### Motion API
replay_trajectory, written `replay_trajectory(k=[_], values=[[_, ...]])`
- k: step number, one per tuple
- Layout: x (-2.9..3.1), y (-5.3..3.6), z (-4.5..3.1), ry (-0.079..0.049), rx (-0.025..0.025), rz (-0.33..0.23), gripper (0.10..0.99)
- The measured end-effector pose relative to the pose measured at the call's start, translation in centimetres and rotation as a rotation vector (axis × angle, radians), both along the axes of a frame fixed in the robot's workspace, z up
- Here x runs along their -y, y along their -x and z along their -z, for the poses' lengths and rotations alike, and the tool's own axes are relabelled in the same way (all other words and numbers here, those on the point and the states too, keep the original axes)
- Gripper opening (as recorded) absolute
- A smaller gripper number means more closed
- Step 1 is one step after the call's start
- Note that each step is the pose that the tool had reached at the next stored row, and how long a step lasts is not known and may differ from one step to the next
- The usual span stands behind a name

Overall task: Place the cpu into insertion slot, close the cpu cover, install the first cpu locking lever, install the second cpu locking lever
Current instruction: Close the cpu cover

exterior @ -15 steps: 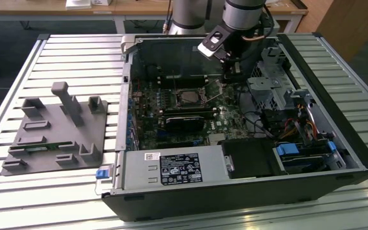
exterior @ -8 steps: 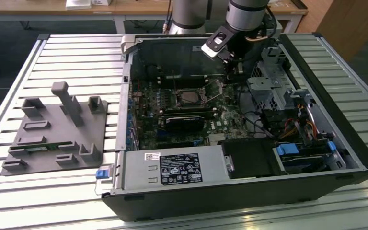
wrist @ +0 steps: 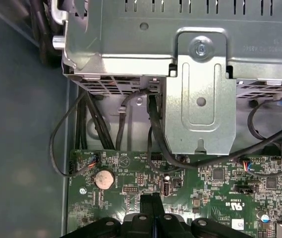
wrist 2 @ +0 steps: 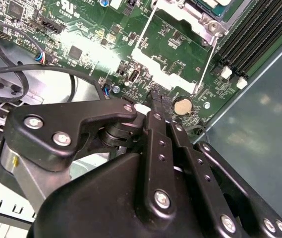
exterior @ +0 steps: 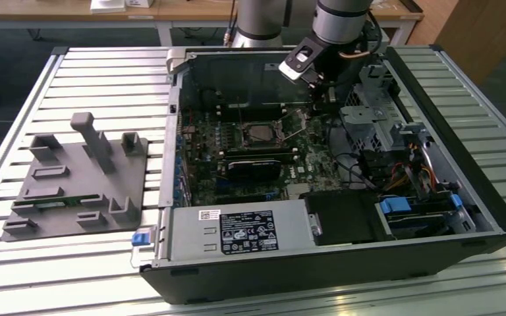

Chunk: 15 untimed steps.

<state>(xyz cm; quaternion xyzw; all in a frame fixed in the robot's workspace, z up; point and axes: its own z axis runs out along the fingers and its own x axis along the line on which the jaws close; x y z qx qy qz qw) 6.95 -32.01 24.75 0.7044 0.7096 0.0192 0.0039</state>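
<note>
One gripper (wrist: 152,197), fingers (wrist: 145,204) pressed together on nothing, tip low over green board (wrist: 215,198) beside one coin cell (wrist: 102,179). One insertion slot (exterior: 244,135) in open case (exterior: 323,276), near gripper; cpu (exterior: 261,135) maybe seated inside. Two thin wire levers (wrist 2: 205,63) flank it.

Exterior view: mounted high and well back, looking steeply down over the whole open computer case (exterior: 235,276) on the slatted table (exterior: 103,72), with the arm (exterior: 341,23) entering from the far side. Both wrist views: riding close above the green board (wrist 2: 91,29) (wrist: 220,193), peering past the gripper (wrist 2: 153,96) (wrist: 152,198) and its black linkage. Second wrist view: aimed slantwise across the board toward the memory slots (wrist 2: 259,34). First wrist view: aimed the other way, toward the metal drive cage (wrist: 195,99) and its cables. Shared by both wrist views: the coin cell (wrist 2: 183,105) (wrist: 102,179) and the board around the gripper's tip. Shared with the exterior view: that same board (exterior: 315,174), seen from much farther off, beside the drive cage (exterior: 367,125).
</note>
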Motion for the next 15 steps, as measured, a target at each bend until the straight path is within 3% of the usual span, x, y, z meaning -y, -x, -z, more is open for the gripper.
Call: replay_trajectory(k=[15], values=[[0.00,-0.31,0.27,0.000,-0.0008,0.000,0.106]])
